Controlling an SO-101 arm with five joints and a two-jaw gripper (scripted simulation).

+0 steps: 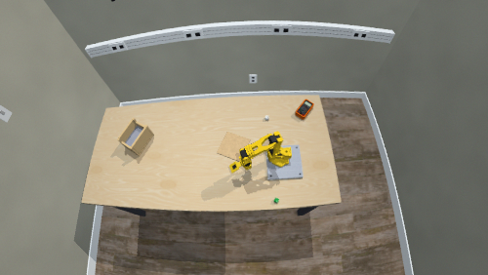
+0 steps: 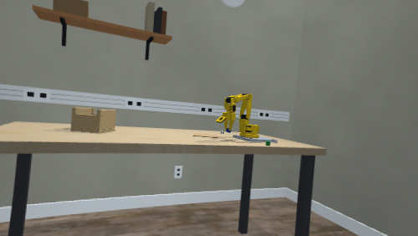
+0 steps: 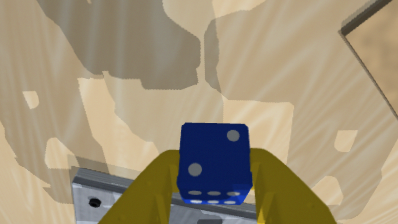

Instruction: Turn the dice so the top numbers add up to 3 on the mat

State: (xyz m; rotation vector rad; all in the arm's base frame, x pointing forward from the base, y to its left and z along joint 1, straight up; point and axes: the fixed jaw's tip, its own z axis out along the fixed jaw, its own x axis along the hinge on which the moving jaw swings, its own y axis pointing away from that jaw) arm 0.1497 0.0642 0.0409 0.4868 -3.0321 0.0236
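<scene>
In the wrist view my gripper (image 3: 215, 175) is shut on a blue die (image 3: 215, 167). The die's face toward the camera shows two pips, and its lower face shows two rows of three. I hold it above the wooden table top. The corner of the tan mat (image 3: 375, 55) lies at the upper right of that view. In the overhead view the mat (image 1: 233, 145) lies left of the arm, and my gripper (image 1: 236, 167) is just below the mat's near edge. A white die (image 1: 266, 117) sits on the table beyond the mat. A green die (image 1: 276, 200) sits near the table's front edge.
The arm stands on a grey base plate (image 1: 285, 166). An open cardboard box (image 1: 136, 137) stands at the table's left. An orange multimeter (image 1: 304, 108) lies at the far right corner.
</scene>
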